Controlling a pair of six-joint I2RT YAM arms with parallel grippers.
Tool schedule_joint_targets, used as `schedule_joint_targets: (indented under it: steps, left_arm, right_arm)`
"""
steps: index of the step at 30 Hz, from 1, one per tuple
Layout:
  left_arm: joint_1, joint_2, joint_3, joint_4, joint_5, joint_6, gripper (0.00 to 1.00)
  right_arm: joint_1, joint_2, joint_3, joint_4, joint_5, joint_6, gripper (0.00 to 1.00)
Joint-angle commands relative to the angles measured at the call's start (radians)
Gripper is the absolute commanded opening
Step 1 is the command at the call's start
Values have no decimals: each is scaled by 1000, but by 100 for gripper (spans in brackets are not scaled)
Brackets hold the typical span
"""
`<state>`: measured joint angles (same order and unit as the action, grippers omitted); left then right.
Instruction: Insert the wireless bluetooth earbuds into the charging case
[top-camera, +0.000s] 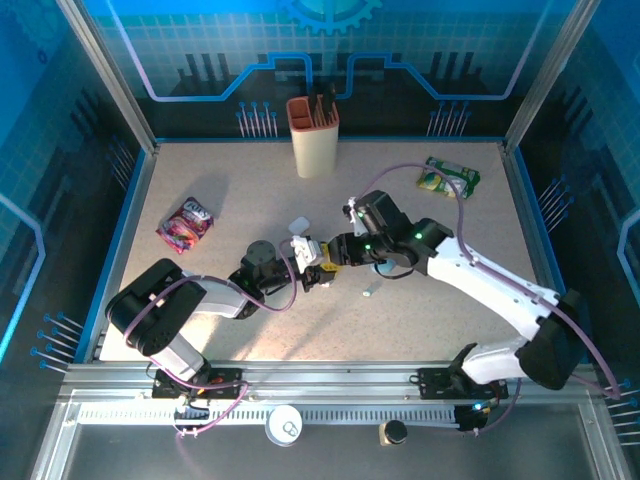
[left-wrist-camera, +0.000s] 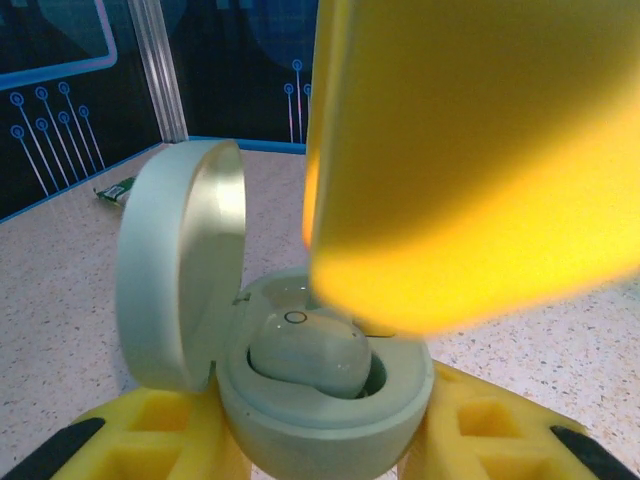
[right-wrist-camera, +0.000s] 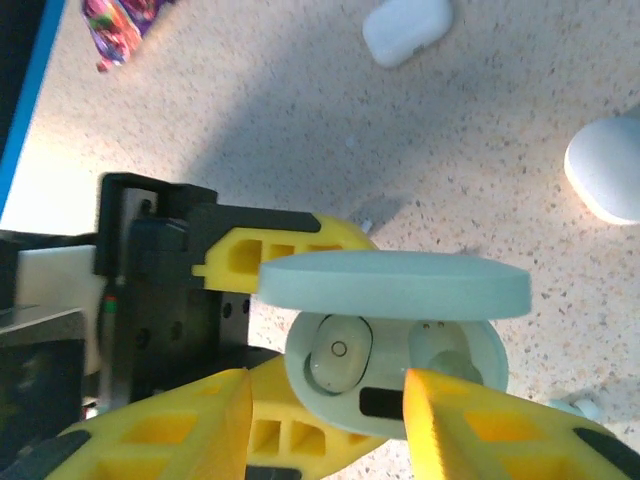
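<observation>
Open green charging case (right-wrist-camera: 395, 285) in left hand (right-wrist-camera: 362, 338), one earbud (right-wrist-camera: 337, 352) seated, white case (right-wrist-camera: 407, 28) beyond.

My left arm (top-camera: 170, 300) and my right arm (top-camera: 480, 285) are white with black joints. A purple cable (top-camera: 463, 215) loops along each. My left gripper (top-camera: 308, 270) and right gripper (top-camera: 328, 262) both wear yellow ribbed fingers (right-wrist-camera: 170, 435) on black housings.

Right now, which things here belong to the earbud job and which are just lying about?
Job: open charging case, earbud seated in it, loose earbud nearby, left tool gripping the case.
Lying about: snack bag, green packet, beige holder, closed white case.
</observation>
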<state>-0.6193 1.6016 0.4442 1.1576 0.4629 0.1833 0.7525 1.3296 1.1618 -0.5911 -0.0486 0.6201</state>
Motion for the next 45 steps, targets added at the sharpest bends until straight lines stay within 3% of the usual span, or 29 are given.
schedule_joint_targets:
  steps: [1,9,15,28,45]
  left_arm:
    - [-8,-29,-5,34,-22,-7,35]
    - [5,-58,-47,58,-37,-37,35]
    - [8,-100,-79,60,-17,-29,35]
    - [8,-170,-94,15,13,-53,35]
    - [9,-169,-80,8,23,-62,35]
  right_arm:
    - [-1,-116,-82,67,49,-14,45]
    - [-154,-331,-397,187,50,97,44]
    - [-273,-262,-539,293,-98,164,44]
    - [-287,115,-451,373,-203,35,46]
    - [-282,239,-439,372,-273,-26,46]
